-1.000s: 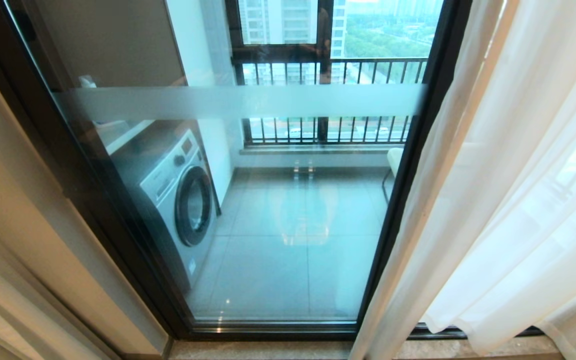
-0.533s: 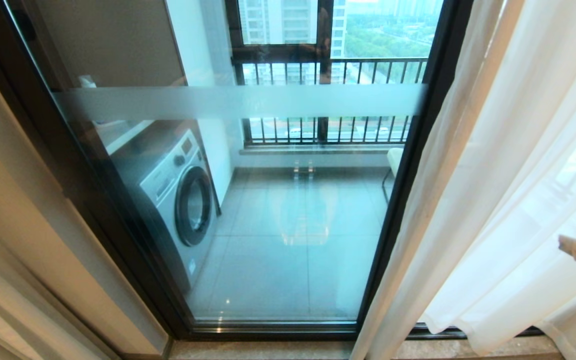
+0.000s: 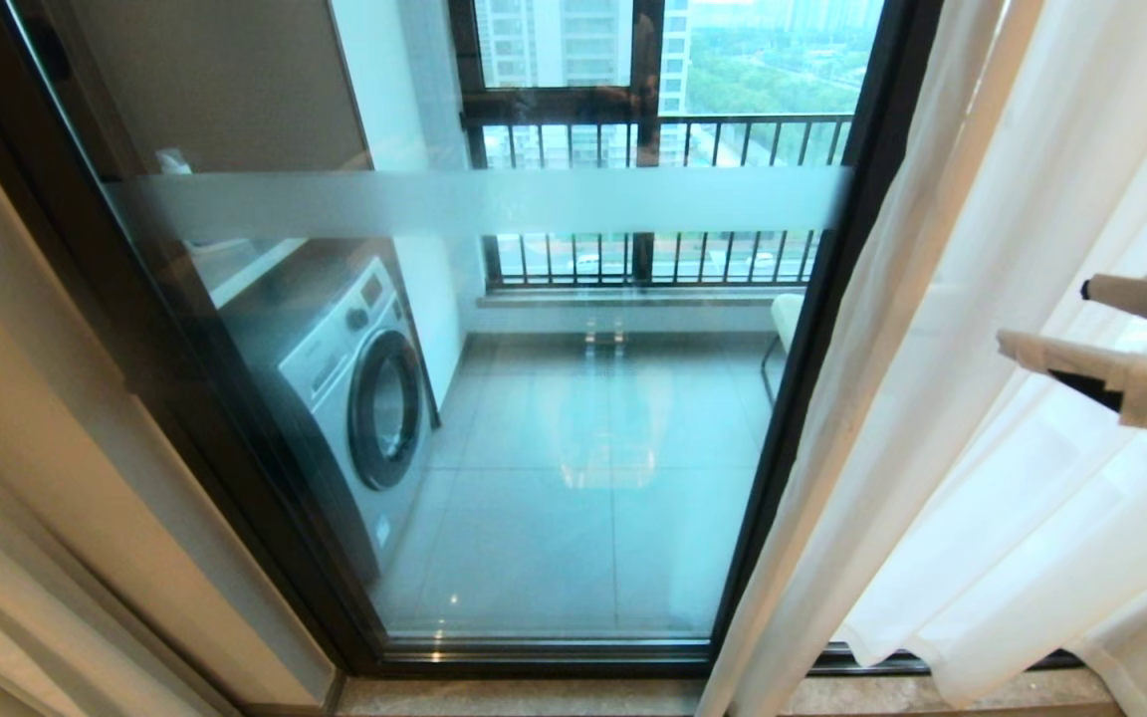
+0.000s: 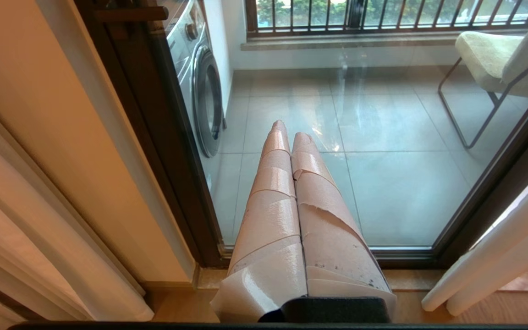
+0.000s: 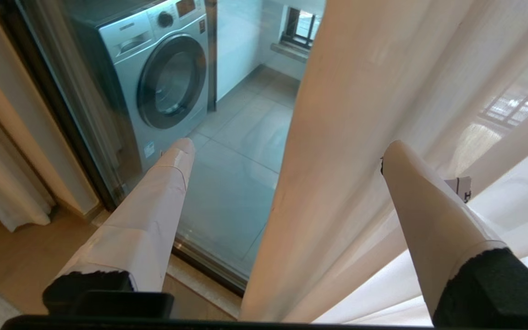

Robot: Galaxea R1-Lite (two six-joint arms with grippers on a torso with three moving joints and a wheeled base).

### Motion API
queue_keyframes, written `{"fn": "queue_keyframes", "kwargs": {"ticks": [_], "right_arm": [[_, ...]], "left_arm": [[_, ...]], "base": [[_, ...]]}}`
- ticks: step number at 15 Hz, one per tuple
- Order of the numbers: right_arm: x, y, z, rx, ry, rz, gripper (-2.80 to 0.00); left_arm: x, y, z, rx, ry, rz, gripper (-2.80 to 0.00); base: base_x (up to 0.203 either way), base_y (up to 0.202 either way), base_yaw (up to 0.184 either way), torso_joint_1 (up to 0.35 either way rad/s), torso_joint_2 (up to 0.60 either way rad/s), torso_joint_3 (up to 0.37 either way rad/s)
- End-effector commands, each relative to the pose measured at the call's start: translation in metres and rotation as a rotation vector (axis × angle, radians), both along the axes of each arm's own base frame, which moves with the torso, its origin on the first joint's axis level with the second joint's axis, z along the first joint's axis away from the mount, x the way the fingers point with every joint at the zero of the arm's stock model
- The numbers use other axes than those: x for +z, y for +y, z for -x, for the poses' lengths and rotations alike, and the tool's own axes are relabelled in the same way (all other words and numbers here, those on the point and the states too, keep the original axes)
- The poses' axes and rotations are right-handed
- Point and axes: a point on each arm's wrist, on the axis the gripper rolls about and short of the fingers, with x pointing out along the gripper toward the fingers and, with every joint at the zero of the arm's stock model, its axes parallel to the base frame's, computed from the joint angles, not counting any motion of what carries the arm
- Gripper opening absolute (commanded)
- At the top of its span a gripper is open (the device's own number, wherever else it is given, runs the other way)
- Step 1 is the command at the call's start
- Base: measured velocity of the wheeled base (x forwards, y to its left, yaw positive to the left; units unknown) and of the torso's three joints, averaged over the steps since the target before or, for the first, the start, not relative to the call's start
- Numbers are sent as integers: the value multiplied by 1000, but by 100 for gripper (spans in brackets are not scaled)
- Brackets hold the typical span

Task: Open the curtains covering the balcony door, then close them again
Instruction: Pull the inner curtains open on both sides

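reaching w/ right gripper (image 5: 287,160), fingers spread wide astride curtains (image 3: 982,418) edge, nothing pinched. curtains hung bunched right of balcony door (image 3: 494,398). sheer, light, floppy, prob slippery; grab leading fold. left gripper (image 4: 290,129) pressed together, parked.

Daylight floods through the balcony door (image 3: 534,398), glaring off floor tiles (image 3: 593,468).

Three views on one glass door
Your head camera looks down at the balcony door (image 3: 494,418); both wrist cameras sit lower and nearer, sharing the washing machine (image 5: 154,78).
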Motion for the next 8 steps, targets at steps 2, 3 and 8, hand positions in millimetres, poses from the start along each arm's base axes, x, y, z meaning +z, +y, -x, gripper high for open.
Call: {"fn": "queue_keyframes", "kwargs": {"ticks": [2, 3, 8], "right_arm": [[2, 3, -23, -13, 20, 1, 0], [4, 4, -27, -15, 13, -3, 0], [9, 11, -36, 15, 3, -63, 0]], "left_arm": [[0, 0, 0, 1, 0, 0, -280], [0, 0, 0, 1, 0, 0, -280], [0, 0, 0, 1, 0, 0, -280]], "base": [[0, 0, 0, 0, 0, 0], [0, 0, 0, 0, 0, 0], [0, 0, 0, 0, 0, 0]]}}
